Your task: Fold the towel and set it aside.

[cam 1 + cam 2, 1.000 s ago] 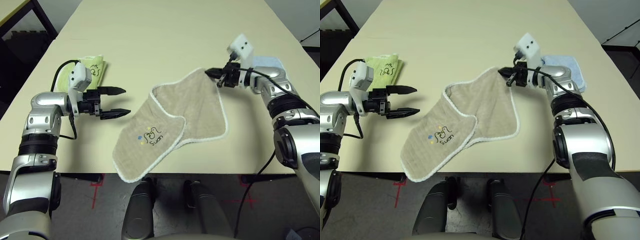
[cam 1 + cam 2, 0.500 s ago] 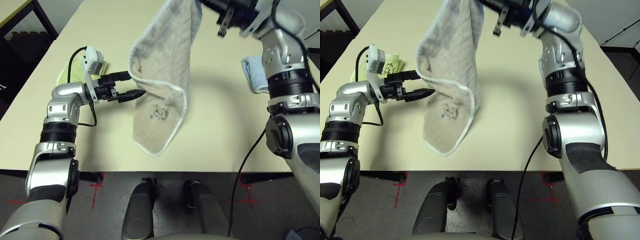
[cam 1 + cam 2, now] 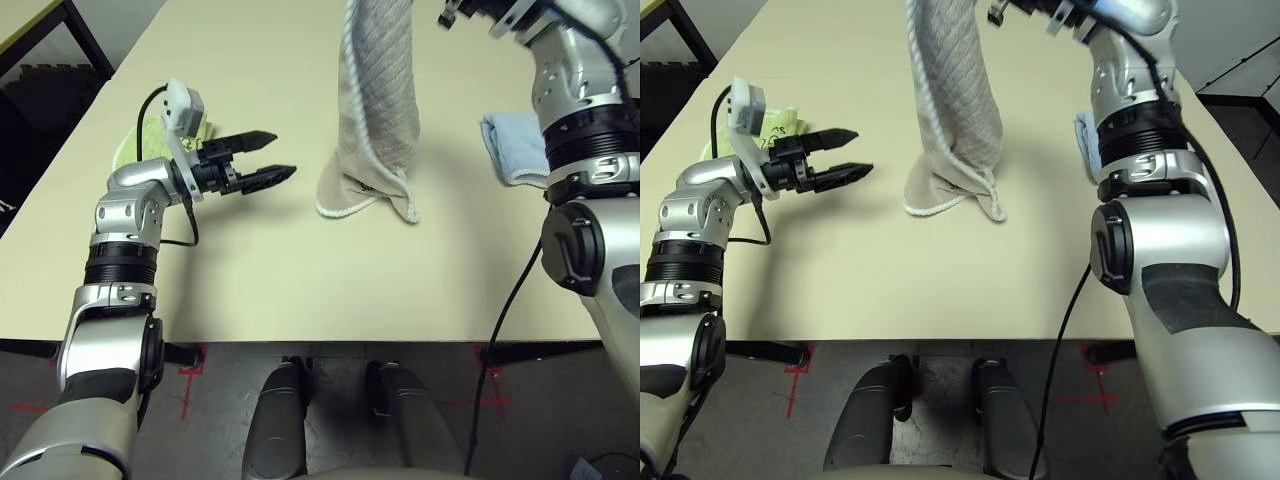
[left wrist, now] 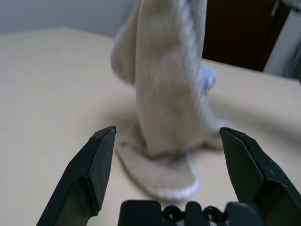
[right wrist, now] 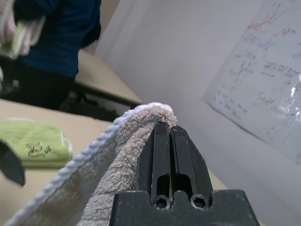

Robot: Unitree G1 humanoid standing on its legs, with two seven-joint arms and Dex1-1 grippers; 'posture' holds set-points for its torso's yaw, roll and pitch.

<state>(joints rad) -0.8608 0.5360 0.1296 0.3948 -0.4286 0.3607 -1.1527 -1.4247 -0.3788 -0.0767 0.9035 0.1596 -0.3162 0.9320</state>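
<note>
The beige towel [image 3: 378,100] with white edging hangs in a narrow drape from above, and its lower end rests crumpled on the table [image 3: 300,270]. My right gripper [image 5: 163,126] is raised high over the table and is shut on the towel's top edge [image 5: 141,115]. My left gripper [image 3: 284,153] is open well above the table, a short way left of the towel's lower end and apart from it. In the left wrist view the towel [image 4: 169,94] stands ahead between the open fingers [image 4: 94,165].
A yellow-green folded towel [image 3: 140,140] lies behind my left gripper near the table's left edge. A light blue folded towel [image 3: 512,145] lies on the right by my right arm. A person in dark blue [image 5: 56,37] stands beyond the table.
My right gripper has lifted the towel from lying flat to hanging upright, then swung it right. My left gripper has moved inward toward the towel and stayed open.
</note>
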